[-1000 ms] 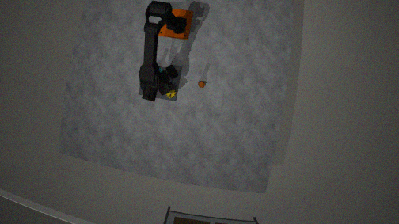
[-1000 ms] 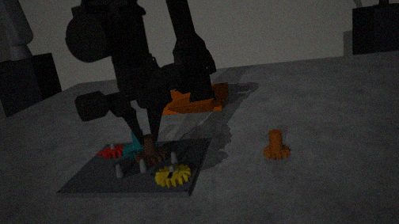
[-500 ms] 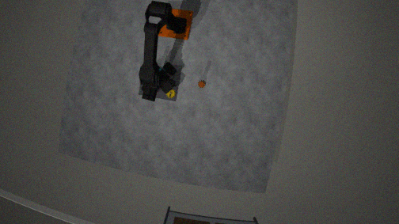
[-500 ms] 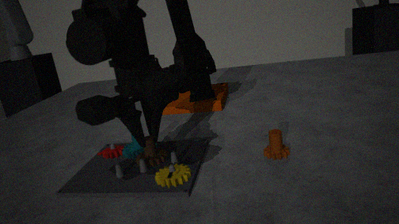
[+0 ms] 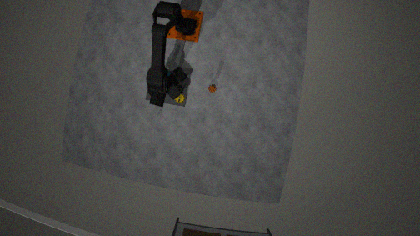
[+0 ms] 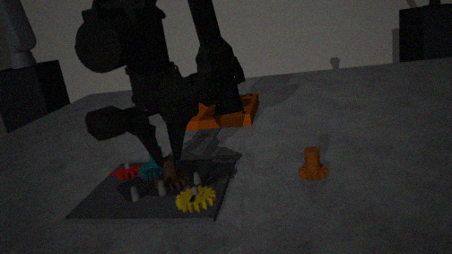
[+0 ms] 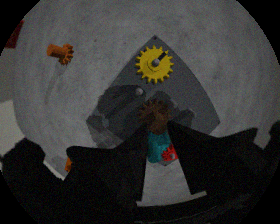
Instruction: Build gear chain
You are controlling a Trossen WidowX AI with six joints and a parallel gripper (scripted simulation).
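Note:
The grey board (image 6: 103, 208) (image 7: 188, 95) carries the red gear (image 6: 126, 173) (image 7: 169, 153) at its far left in the exterior view and the yellow gear (image 5: 182, 98) (image 6: 205, 198) (image 7: 146, 65) near its front right. A teal gear (image 6: 150, 170) (image 7: 157, 146) sits beside the red one. A brown gear (image 6: 177, 181) (image 7: 152, 111) is low on the board beside the teal one, with a gap to the yellow gear. My gripper (image 6: 169, 161) (image 7: 157, 124) is slightly open around the brown gear's handle. Whether that gear sits fully flat is unclear. An orange gear (image 5: 212, 88) (image 6: 313, 172) (image 7: 66, 53) stands on the table.
Bare pegs show on the board: one (image 6: 134, 194) at front left, one (image 6: 161, 188) in front of the brown gear, and one (image 6: 196, 179) (image 7: 139, 91) behind the yellow gear. The orange base plate (image 5: 192, 35) (image 6: 220, 121) is behind the board. Arm shadows darken the board.

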